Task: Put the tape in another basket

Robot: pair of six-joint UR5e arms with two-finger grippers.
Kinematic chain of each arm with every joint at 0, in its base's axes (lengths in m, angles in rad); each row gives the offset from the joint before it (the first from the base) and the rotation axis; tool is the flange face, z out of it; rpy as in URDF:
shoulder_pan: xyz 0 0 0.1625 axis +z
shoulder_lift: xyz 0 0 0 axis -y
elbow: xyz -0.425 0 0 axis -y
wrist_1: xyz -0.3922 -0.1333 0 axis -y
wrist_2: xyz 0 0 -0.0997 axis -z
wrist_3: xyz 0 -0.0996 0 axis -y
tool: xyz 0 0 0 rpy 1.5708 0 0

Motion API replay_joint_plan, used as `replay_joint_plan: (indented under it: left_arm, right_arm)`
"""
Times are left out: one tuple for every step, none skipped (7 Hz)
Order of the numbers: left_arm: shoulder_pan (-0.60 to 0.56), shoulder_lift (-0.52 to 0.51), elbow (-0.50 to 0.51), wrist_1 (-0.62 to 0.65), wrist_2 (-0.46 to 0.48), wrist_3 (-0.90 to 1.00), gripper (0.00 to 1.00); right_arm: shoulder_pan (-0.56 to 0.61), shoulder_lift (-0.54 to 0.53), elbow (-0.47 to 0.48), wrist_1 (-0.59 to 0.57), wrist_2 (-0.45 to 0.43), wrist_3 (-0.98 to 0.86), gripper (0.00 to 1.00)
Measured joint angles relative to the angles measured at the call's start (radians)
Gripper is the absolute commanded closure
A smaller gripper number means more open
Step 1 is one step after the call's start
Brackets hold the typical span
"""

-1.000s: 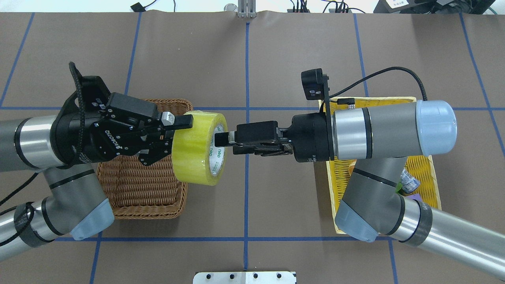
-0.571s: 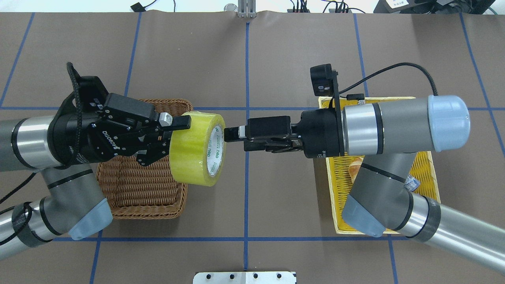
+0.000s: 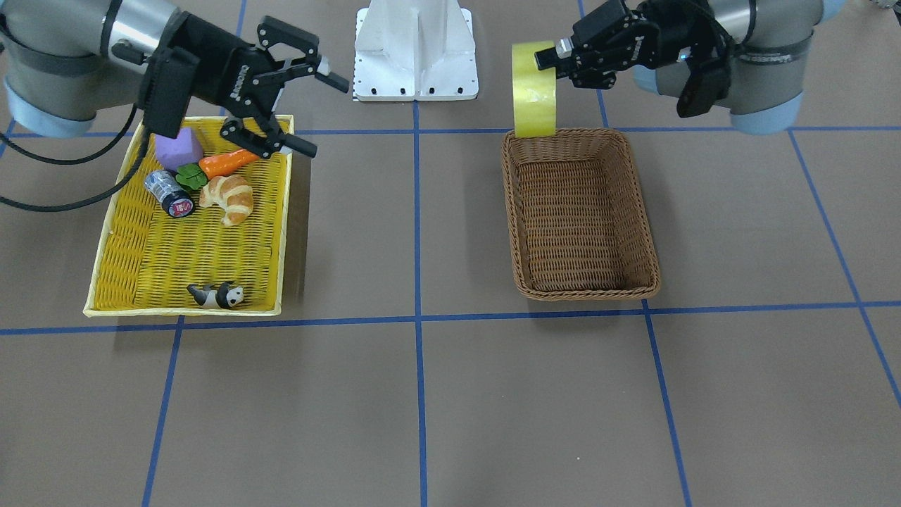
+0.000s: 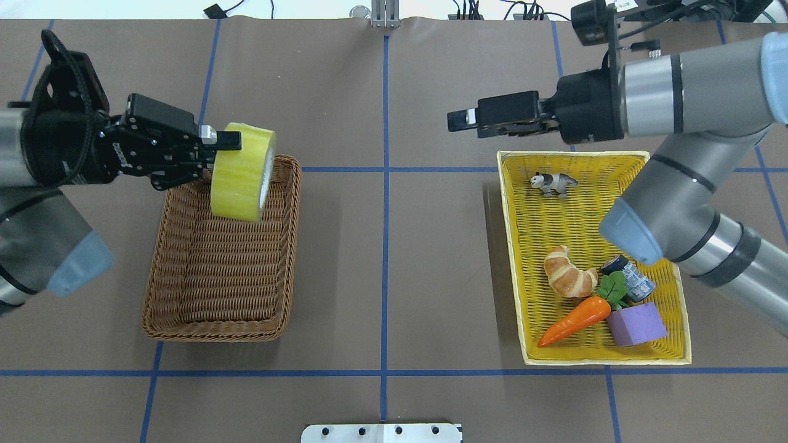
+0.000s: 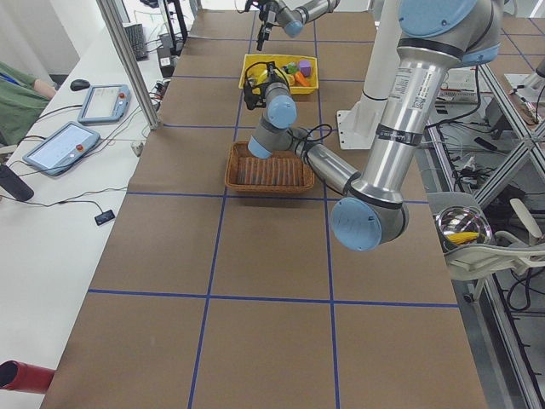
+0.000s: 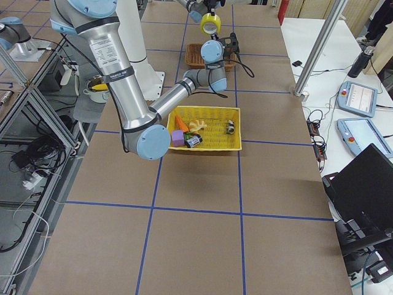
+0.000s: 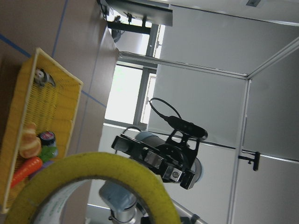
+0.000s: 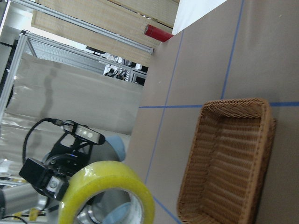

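The tape [image 4: 241, 173], a wide yellow roll, hangs upright from my left gripper [image 4: 221, 144], which is shut on its wall. It is held above the far end of the brown wicker basket [image 4: 283, 246], near the basket's right rim. In the front view the tape [image 3: 533, 88] sits just above the basket's [image 3: 651, 260] back rim, held by the left gripper [image 3: 547, 60]. The basket looks empty inside. My right gripper [image 3: 322, 113] is open and empty. It hovers by the far edge of the yellow tray, well to the right of the tape, and shows edge-on from overhead [image 4: 460, 120].
The shallow yellow tray [image 4: 511, 246] on the right holds a croissant [image 4: 569, 280], a carrot [image 4: 572, 320], a purple block [image 4: 637, 323], a small dark cylinder [image 4: 631, 277] and a panda figure [image 4: 554, 183]. The white robot base [image 3: 415, 49] stands at the table's near edge.
The right gripper has drawn away from the tape's core and moved far right and back. The left gripper has carried the tape left, over the brown basket.
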Motion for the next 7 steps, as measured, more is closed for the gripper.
replay_joint_plan:
  left_arm:
    - [-0.087,0.0,-0.001,0.167,-0.133,0.157,1.0]
    - [-0.148,0.012,-0.004,0.307,-0.215,0.323,1.0]
    - [-0.175,0.043,-0.005,0.393,-0.247,0.46,1.0]
    - [-0.178,0.074,-0.008,0.466,-0.258,0.574,1.0]
    - [-0.163,0.088,-0.013,0.549,-0.261,0.661,1.0]
    - [-0.136,0.093,-0.018,0.624,-0.258,0.72,1.0]
    - [-0.104,0.093,-0.02,0.694,-0.253,0.767,1.0]
  right_arm:
    - [0.076,-0.003,-0.013,-0.125,0.006,-0.213,0.0]
    - [0.147,-0.003,-0.018,-0.272,0.008,-0.403,0.0]
    - [0.207,-0.001,-0.019,-0.434,0.009,-0.588,0.0]
    - [0.252,-0.001,-0.019,-0.605,0.005,-0.773,0.0]
    - [0.29,-0.003,-0.019,-0.77,0.003,-0.936,0.0]
    - [0.315,-0.004,-0.016,-0.926,0.002,-1.061,0.0]
    - [0.332,-0.003,-0.013,-1.075,-0.001,-1.16,0.0]
